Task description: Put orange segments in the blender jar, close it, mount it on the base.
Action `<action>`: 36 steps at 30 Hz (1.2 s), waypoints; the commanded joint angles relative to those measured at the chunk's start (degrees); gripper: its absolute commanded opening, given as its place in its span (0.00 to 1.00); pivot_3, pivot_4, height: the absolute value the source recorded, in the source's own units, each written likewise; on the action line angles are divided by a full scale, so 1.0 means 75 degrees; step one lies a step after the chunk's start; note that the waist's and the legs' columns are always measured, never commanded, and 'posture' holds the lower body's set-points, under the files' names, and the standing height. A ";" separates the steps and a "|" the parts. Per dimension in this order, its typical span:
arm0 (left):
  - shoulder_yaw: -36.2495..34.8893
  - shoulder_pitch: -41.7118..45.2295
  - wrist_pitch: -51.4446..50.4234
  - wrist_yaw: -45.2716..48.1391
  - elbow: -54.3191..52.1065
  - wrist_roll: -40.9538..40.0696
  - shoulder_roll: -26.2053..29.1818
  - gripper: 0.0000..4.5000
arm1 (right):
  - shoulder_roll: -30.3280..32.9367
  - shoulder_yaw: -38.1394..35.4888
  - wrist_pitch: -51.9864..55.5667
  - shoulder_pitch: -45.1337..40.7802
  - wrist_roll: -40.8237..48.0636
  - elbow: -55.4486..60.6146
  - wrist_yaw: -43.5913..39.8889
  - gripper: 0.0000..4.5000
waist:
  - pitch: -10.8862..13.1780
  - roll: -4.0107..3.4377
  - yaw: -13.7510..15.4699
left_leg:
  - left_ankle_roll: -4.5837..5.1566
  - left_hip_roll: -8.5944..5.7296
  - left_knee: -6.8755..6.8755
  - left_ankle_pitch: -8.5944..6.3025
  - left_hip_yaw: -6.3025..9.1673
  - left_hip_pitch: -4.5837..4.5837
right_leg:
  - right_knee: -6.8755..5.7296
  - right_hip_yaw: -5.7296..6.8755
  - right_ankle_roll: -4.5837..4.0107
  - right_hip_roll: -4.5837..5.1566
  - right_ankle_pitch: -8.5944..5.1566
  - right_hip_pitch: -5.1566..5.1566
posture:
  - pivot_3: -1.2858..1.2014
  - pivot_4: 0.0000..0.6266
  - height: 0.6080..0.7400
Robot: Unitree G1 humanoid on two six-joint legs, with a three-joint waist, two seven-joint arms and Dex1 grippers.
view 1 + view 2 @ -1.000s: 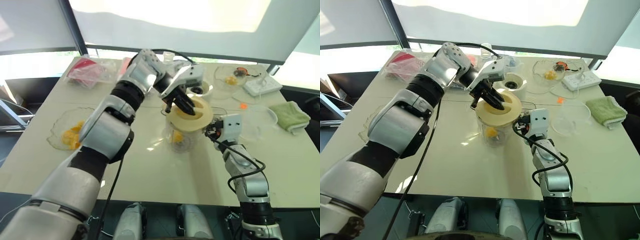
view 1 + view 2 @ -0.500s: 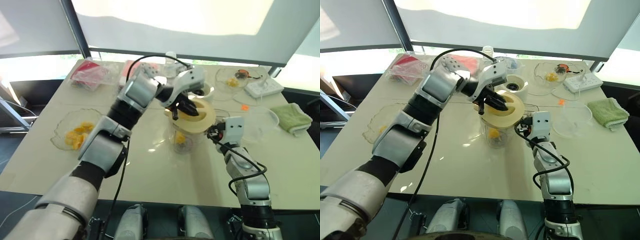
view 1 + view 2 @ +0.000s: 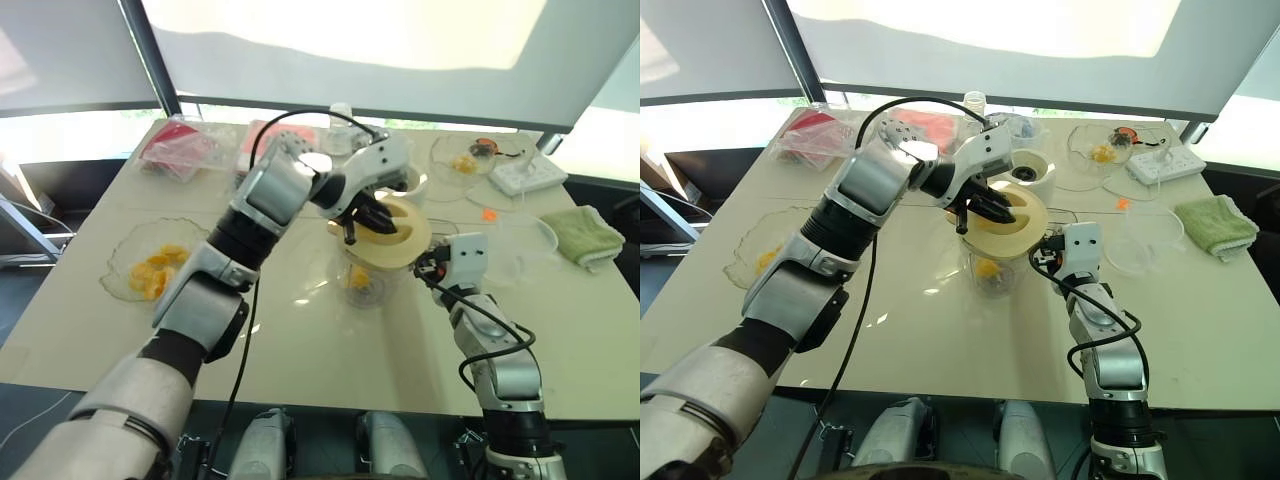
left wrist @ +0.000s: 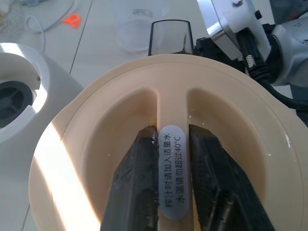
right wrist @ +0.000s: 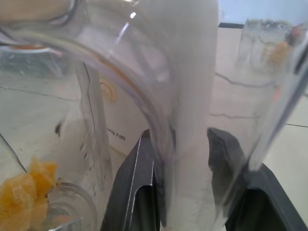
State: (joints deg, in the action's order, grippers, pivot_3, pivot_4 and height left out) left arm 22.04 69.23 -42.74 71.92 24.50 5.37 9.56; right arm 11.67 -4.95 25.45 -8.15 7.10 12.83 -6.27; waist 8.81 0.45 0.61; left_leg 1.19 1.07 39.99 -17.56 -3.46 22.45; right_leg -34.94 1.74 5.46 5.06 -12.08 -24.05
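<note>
While the clear plastic blender jar [image 3: 368, 275] stands lidded, left gripper [image 4: 174, 180] fingers straddling the round cream lid's [image 4: 231, 125] ridge, right gripper [image 5: 185, 183] clamping the jar's handle [image 5: 190, 120] at three o'clock.

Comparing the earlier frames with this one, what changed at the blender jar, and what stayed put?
The left arm's elbow dropped lower and farther left; the left claw stays over the lid, fingers either side of its centre ridge. Unchanged: the right claw holds the blender jar by its handle, orange segments lie inside, and the base sits behind.

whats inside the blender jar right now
Through the clear blender jar, under the cream lid, a few orange segments lie at the bottom. The blade itself cannot be made out.
</note>
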 commanded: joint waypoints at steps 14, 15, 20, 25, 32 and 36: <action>-0.1470 0.1615 -0.0442 0.0490 -0.0076 -0.2017 0.0475 0.57 | 0.0056 -0.0043 -0.0380 -0.0028 -0.0130 0.0250 -0.0008 0.21 | 0.0077 -0.0010 -0.0051 | 0.0000 -0.0024 0.0002 0.0004 -0.0001 0.0146 | -0.0023 -0.0004 0.0006 -0.0015 0.0004 -0.0152 | 0.52 0.24 1.00; -0.1716 0.1764 -0.0537 0.0244 0.0092 -0.2115 0.0542 0.57 | 0.0048 -0.0084 -0.0370 0.0016 -0.0119 0.0293 0.0013 0.21 | 0.0079 -0.0012 -0.0052 | 0.0000 -0.0024 0.0000 0.0003 -0.0001 0.0146 | -0.0022 -0.0004 0.0008 -0.0016 0.0003 -0.0153 | 0.52 0.24 1.00; -0.3339 0.1307 0.0868 -0.1169 0.0099 -0.2715 0.0779 0.57 | 0.0068 -0.0255 -0.0151 0.0157 0.0053 0.0683 0.0011 0.21 | 0.0078 -0.0032 -0.0059 | 0.0000 -0.0022 -0.0003 0.0003 0.0002 0.0131 | -0.0026 -0.0003 0.0014 -0.0016 -0.0001 -0.0143 | 0.52 0.24 1.00; -0.3528 -0.0522 0.0693 -0.1881 -0.1236 -0.2774 0.1491 0.57 | 0.0247 -0.0800 0.0783 -0.0091 0.0553 0.1775 0.0073 0.21 | 0.0090 -0.0038 -0.0096 | -0.0006 -0.0019 -0.0003 0.0007 0.0005 0.0129 | -0.0042 -0.0003 0.0040 -0.0017 0.0016 -0.0144 | 0.52 0.24 1.00; -0.3882 -0.2972 0.0374 -0.2846 -0.3049 -0.3095 0.2031 0.57 | 0.1111 -0.1976 0.3246 -0.1468 0.1521 0.3355 0.0077 0.21 | 0.0136 -0.0033 -0.0138 | -0.0014 -0.0015 -0.0004 0.0011 0.0000 0.0147 | -0.0037 -0.0003 0.0047 0.0001 0.0020 -0.0153 | 0.52 0.24 1.00; -0.3955 -0.4129 -0.0152 -0.2686 -0.4455 -0.3946 0.2138 0.57 | 0.2500 -0.2897 0.4933 -0.3713 0.2071 0.2634 -0.0030 0.21 | 0.0165 -0.0065 -0.0172 | -0.0014 -0.0014 -0.0003 0.0011 -0.0003 0.0146 | -0.0038 -0.0004 0.0044 0.0005 0.0020 -0.0155 | 0.52 0.24 1.00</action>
State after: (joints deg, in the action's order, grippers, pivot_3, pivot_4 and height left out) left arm -6.58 38.96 -42.86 51.05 -3.77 -21.15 24.82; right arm 27.23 -22.07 60.21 -30.52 21.52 32.77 -6.55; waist 10.05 -0.04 -0.69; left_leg 1.09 0.95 39.96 -17.48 -3.50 23.54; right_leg -35.22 1.71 5.76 5.12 -11.93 -25.21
